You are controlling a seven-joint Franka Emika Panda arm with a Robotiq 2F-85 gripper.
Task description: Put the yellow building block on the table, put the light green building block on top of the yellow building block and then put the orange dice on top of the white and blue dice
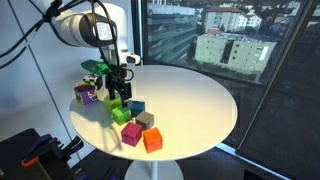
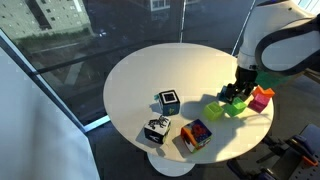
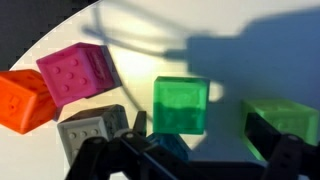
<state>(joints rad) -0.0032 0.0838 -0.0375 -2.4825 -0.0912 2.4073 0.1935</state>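
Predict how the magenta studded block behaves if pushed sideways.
The magenta block looks like a rigid, flat-faced cube, so it likely slides rather than rolls. Plastic-looking toy body: probably light. The orange block and grey block sit close beside it, so a push may shove them too.

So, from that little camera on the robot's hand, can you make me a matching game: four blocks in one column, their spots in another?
Blocks:
1. bright orange plastic cube
2. magenta plastic cube
3. grey plastic cube
4. deep green plastic cube

Spots in the wrist view:
A. centre of the picture
B. at the far left edge
C. lowest of the four, bottom left
D. highest of the four, upper left

Pairs: 1-B, 2-D, 3-C, 4-A.
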